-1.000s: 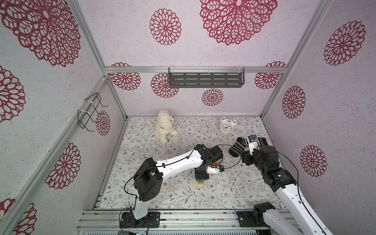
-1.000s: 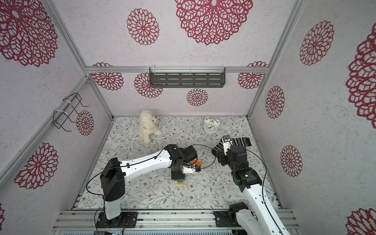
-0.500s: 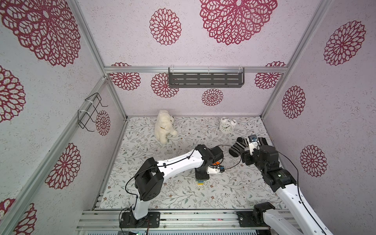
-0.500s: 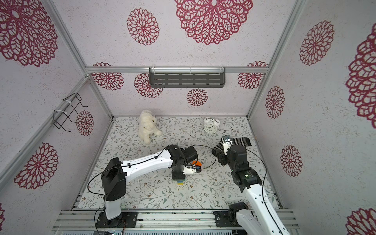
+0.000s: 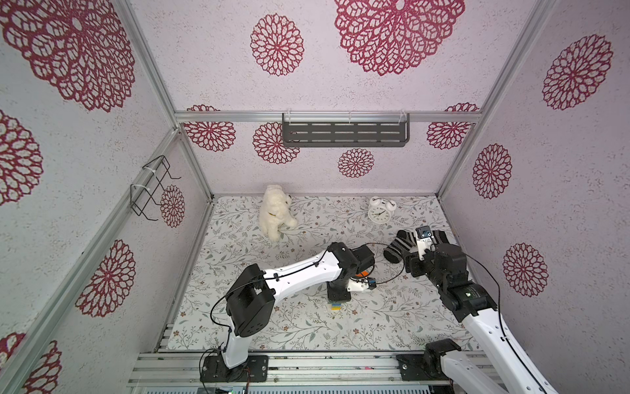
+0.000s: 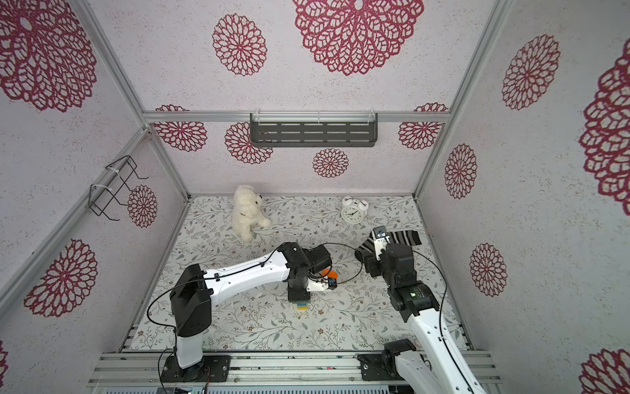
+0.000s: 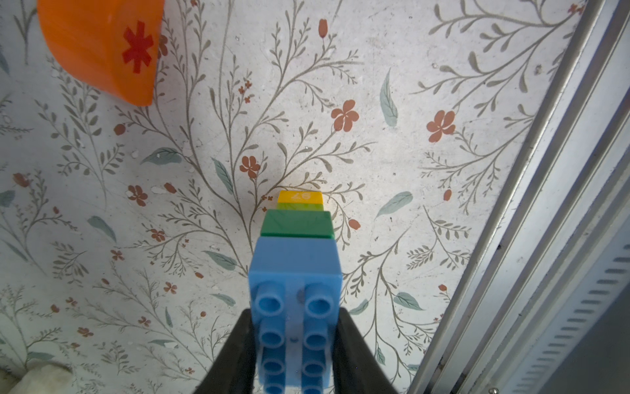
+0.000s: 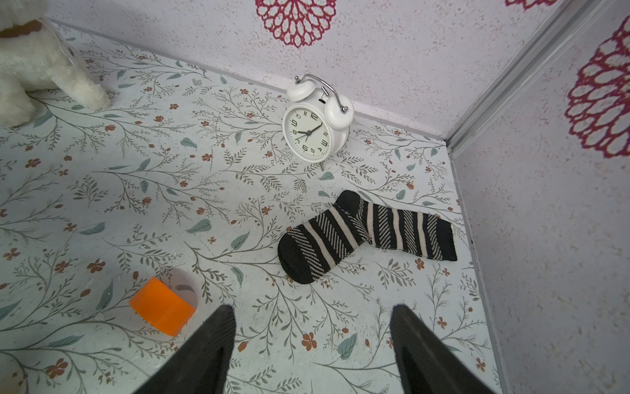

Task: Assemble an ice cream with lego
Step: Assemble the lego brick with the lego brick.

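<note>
Rack: thin black wire frame [image 5: 151,189] fixed to the left wall rail.
Mat: flat sheet [image 5: 306,327] printed with grey twigs and small rust-red flowers.
Plush bear: shaggy cream fur [image 5: 275,212], sitting near the back wall.
Left gripper: black fingers clamped [image 7: 295,315] on the two long sides of the light-blue brick.
Brick stack: glossy plastic [image 7: 295,259], standing near the middle of the mat under the left gripper. A studded light-blue oblong is on top, then a dark-green oblong. Below that are a lime sliver and a narrow yellow square, which is at the mat end.
Orange dome: smooth half-round brick [image 7: 102,51] with a red asterisk. It lies loose on the mat, apart from the stack and between the two arms.
Shelf: dark slotted metal tray [image 5: 344,133] on the back wall.
Clock: round white twin-bell alarm clock [image 8: 312,131], standing near the back right corner.
Sock: knitted, black with cream stripes [image 8: 368,235], lying flat and bent at the heel.
Right gripper: ribbed black fingers spread wide [image 8: 312,308] above bare mat, holding nothing.
</note>
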`<state>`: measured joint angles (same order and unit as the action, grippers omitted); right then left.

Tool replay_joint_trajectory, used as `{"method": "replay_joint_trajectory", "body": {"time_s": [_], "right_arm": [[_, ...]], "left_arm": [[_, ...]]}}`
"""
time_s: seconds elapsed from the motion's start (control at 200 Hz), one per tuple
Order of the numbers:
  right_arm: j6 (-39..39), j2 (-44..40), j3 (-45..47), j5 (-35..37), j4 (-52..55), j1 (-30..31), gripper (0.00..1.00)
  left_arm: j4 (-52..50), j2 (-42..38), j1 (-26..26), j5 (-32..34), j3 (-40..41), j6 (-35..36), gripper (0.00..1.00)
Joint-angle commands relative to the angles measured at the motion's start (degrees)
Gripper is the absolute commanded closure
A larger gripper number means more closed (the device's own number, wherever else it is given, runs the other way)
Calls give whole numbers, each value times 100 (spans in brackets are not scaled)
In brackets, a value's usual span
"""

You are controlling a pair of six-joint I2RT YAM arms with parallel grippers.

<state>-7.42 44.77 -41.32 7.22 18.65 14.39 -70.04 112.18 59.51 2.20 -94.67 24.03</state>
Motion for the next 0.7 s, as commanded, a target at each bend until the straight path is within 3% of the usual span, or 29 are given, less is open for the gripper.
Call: {"method": "replay_joint_trajectory", "body": {"time_s": [0.0, 0.695], "right_arm": [[112, -92, 1, -72, -152, -39, 24], [114, -68, 10, -72, -149, -37, 24]], "left_arm": [[-72, 385, 70, -64, 343, 75, 80], [87, 610, 105, -176, 634, 0, 80]]}}
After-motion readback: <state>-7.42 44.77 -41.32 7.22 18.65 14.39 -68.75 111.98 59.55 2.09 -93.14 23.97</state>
